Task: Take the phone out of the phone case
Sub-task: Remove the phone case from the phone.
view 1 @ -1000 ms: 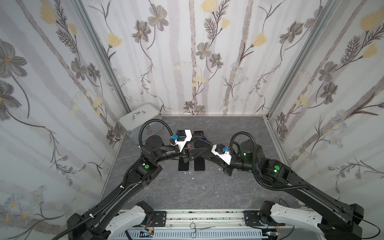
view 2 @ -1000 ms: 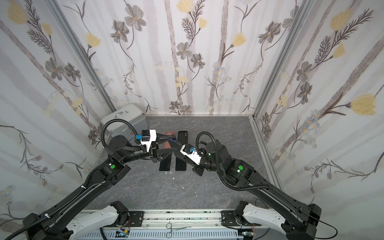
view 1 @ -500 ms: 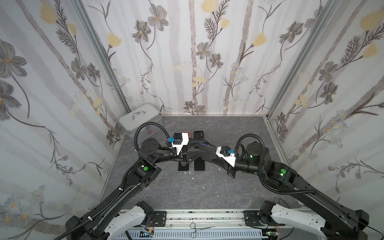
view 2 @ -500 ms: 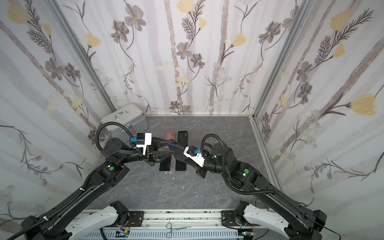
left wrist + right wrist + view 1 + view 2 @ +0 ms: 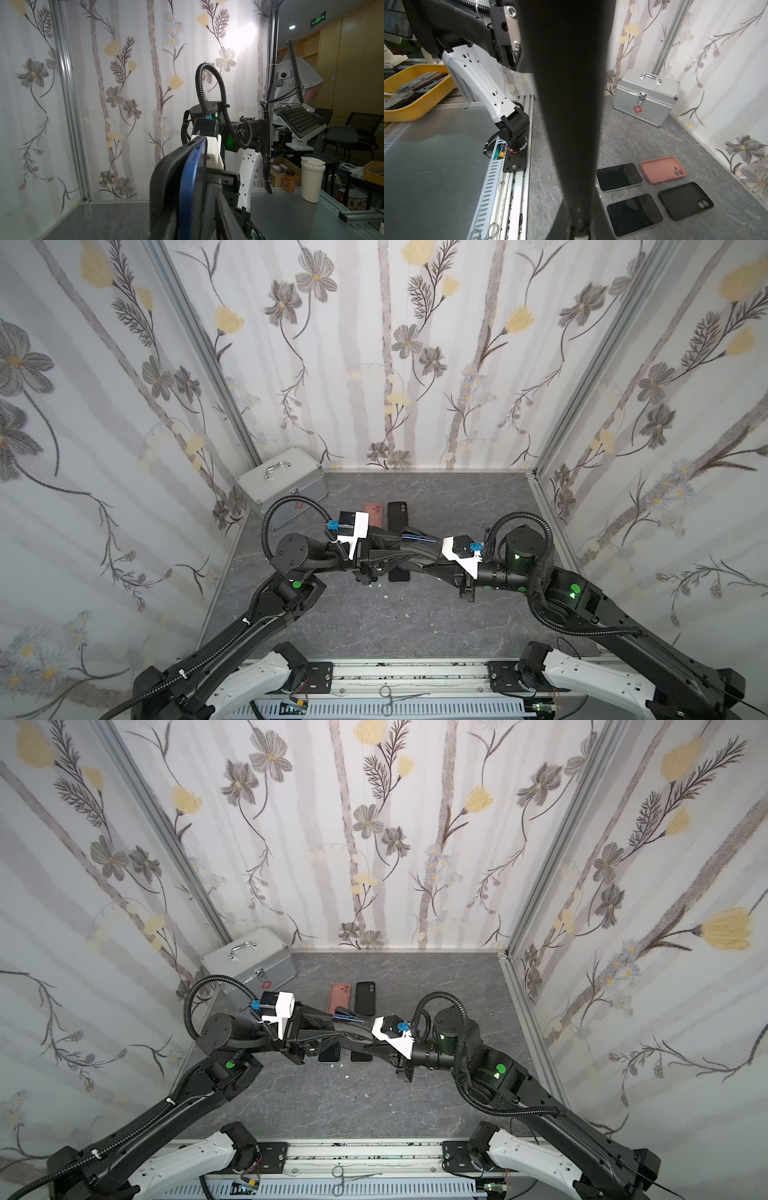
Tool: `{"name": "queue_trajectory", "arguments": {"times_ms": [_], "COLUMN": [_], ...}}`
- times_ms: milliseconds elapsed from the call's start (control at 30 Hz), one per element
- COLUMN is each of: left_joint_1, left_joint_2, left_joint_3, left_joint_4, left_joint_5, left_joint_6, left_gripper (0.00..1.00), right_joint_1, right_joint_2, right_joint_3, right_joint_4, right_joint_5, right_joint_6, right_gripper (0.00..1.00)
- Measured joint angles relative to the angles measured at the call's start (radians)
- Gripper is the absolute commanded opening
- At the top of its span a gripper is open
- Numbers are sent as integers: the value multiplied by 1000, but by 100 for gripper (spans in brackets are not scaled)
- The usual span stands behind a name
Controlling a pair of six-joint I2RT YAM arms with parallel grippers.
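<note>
Because our right fingers (image 5: 436, 567) pinch the phone case (image 5: 164, 182) above the middle of the tabletop (image 5: 374, 614), its lip can peel off the blue phone (image 5: 187, 187) inside. Whether our left fingers (image 5: 390, 556) grip it, we cannot tell.

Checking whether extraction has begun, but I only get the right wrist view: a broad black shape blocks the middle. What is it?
Observer: A black phone case holding a blue-edged phone, raised off the grey table; the left wrist view shows both.
Reviewer: Is the phone coming free?
Observer: Its blue side lies bare beside the case wall there; how far out, I cannot tell.
Reviewer: Who holds it?
Observer: In both top views the right gripper is shut on the case and the left gripper meets it from the opposite side; whether that one has closed is unclear.
</note>
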Motion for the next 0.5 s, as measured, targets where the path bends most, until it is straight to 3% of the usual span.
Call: {"name": "queue_trajectory", "arguments": {"times_ms": [167, 300, 467, 500], "left_joint_1": [-7, -5, 5, 10], "left_joint_2": [2, 5, 13, 13], "left_joint_3": [-17, -16, -13, -13], "left_joint_4": [46, 51, 52, 51], "left_joint_5": [-21, -23, -8, -3], "left_joint_6": [-8, -8, -3, -2], "left_gripper": [18, 1, 0, 0], "right_joint_1": [-3, -10, -14, -14], "right_joint_2": [-6, -17, -21, -21], "right_joint_3": [-11, -18, -29, -35], "right_joint_4": [23, 24, 29, 39], "right_joint_5": [-25, -38, -39, -40], "right_joint_6": [21, 35, 48, 50], "right_gripper": [0, 0, 0, 5]}}
